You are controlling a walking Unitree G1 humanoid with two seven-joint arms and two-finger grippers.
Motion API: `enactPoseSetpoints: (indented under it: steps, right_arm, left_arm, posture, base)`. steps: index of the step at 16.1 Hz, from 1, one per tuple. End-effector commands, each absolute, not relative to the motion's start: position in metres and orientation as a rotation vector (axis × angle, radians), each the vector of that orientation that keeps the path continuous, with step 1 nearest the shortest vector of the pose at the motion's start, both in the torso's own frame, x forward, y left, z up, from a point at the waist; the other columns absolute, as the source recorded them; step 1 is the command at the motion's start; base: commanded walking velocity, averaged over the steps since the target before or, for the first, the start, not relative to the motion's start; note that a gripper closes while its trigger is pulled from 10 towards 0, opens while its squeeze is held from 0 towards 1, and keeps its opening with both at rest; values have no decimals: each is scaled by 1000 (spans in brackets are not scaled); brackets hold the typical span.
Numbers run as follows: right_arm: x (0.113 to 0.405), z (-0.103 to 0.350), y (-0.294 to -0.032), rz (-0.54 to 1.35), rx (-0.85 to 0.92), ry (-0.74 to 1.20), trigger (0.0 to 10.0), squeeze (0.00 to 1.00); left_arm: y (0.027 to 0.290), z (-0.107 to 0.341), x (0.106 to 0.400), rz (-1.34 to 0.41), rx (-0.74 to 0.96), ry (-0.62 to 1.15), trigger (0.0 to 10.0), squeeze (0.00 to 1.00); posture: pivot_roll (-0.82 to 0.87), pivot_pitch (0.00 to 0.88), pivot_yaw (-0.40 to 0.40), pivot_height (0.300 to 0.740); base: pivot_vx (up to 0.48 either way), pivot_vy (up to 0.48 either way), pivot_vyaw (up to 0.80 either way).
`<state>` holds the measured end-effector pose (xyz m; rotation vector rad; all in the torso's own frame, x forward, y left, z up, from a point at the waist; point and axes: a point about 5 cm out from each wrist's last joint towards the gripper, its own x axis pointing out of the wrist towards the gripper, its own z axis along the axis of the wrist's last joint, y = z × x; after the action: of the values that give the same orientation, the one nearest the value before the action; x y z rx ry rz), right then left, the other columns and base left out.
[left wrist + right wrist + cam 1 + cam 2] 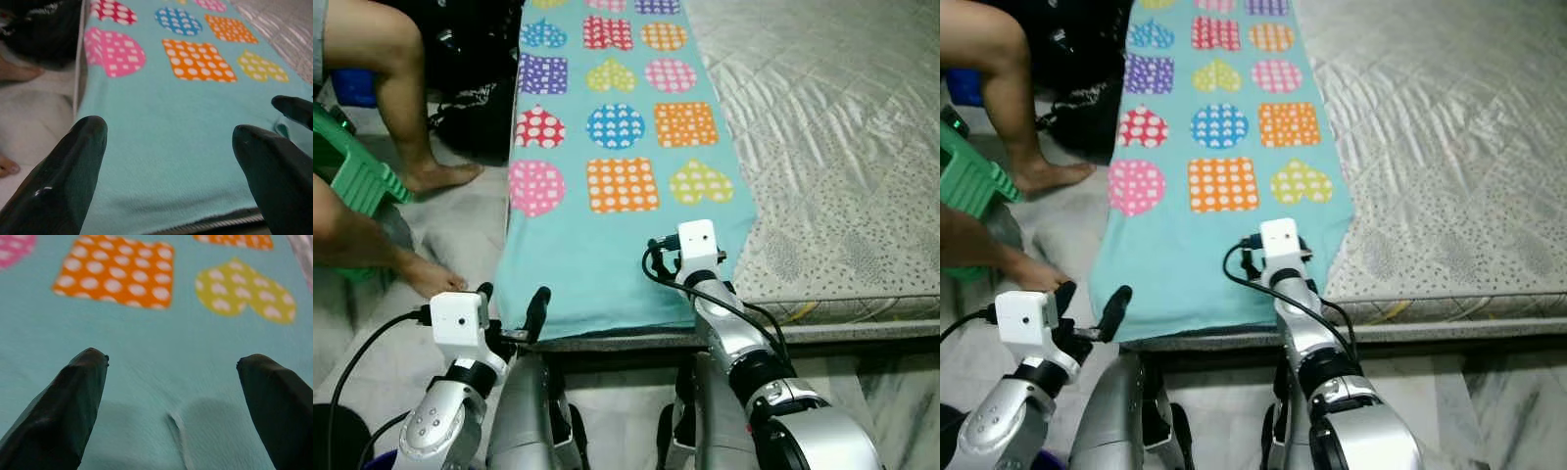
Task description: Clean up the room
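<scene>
Turquoise blanket lay centre frame on mattress, top edge cut off. Left gripper fingers apart at near hem; right gripper apart, low over blanket. Person's legs upper left, cropped.

Open bedding ahead, crowded floor to the robot's left.

The turquoise blanket lies flat along the mattress, with bare fabric between both open grippers' fingers. To the left, a person's legs, bare feet, a green stool and a black bag crowd the floor beside the bed.
</scene>
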<state>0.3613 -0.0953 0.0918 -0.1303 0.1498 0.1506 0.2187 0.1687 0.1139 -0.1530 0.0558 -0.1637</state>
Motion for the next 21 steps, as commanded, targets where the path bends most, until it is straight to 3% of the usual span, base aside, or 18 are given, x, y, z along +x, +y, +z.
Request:
enactPoseSetpoints:
  steps: [1, 9, 10, 11, 12, 21]
  right_arm:
    - [359, 84, -101, 117, -122, 183, 10000, 0]
    - [351, 66, -102, 70, -142, 276, 10000, 0]
    - [352, 68, -100, 64, -125, 260, 6549, 0]
    - [352, 69, -99, 63, -123, 255, 2118, 0]
    - [352, 69, -97, 65, -128, 256, 0, 0]
    - [361, 81, -108, -40, -118, 226, 0, 0]
  left_arm:
    - [168, 112, 214, -162, -160, 79, 10000, 0]
    - [161, 118, 207, -170, -184, 114, 10000, 0]
    - [161, 118, 207, -168, -183, 117, 10000, 0]
    - [161, 118, 207, -166, -184, 118, 10000, 0]
    - [162, 118, 207, -161, -184, 122, 10000, 0]
    - [167, 121, 211, -126, -170, 107, 10000, 0]
  posture:
    - [138, 339, -26, 585]
    - [139, 392, -14, 585]
    - [141, 393, -16, 585]
    - [141, 394, -17, 585]
    - [143, 393, -19, 585]
    - [155, 381, -34, 585]
  base:
    - [0, 0, 0]
    - [0, 0, 0]
    - [0, 0, 0]
    - [0, 0, 0]
    - [0, 0, 0]
    - [0, 0, 0]
